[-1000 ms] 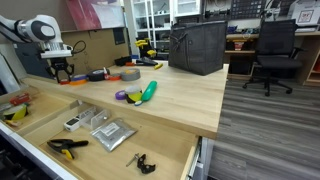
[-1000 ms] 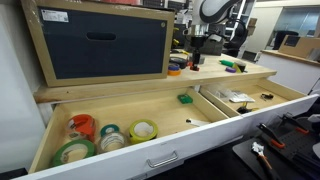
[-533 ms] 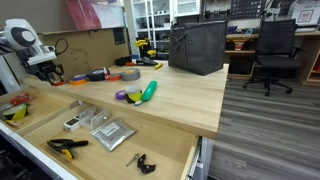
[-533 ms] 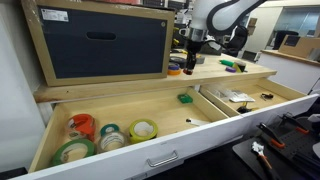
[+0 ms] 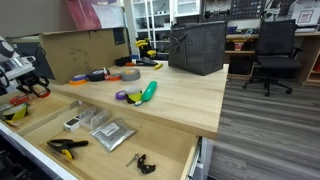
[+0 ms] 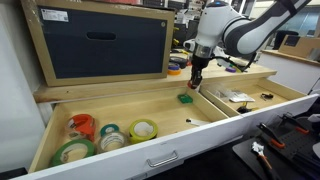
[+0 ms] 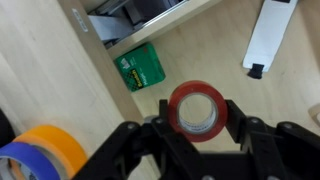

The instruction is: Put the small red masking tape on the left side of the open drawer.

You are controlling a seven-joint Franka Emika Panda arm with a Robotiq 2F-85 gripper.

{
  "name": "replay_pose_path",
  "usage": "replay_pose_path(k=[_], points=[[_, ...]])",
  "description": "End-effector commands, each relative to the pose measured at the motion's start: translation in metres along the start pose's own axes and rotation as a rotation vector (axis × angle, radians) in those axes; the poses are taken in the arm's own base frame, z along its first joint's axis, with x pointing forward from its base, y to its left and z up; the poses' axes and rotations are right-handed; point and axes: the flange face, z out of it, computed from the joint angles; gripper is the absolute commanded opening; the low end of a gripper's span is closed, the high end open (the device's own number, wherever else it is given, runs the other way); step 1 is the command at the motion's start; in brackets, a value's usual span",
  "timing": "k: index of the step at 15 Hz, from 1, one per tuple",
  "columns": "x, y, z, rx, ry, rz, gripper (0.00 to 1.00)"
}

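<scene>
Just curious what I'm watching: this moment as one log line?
hand: shut on small red masking tape | position: above open drawer | nearby: green box

The small tape roll [image 7: 197,90] sat in the gripper [image 6: 195,87] above the open drawer [image 6: 140,108], near a flat box [image 6: 186,98] lying on the drawer floor; four bigger rolls [image 6: 112,138] lay clustered in the same compartment, well apart from the box
</scene>
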Motion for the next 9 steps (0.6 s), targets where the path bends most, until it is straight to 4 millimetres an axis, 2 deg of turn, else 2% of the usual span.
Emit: replay_pose_path(k=[1,5,9], points=[[-0.013,-0.040,-0.010,-0.005,-0.008,-0.028,0.31],[-0.004,-0.077,-0.010,0.033,0.016,-0.086,0.31],[0.011,-0.099,-0.018,0.055,0.048,-0.133,0.31]])
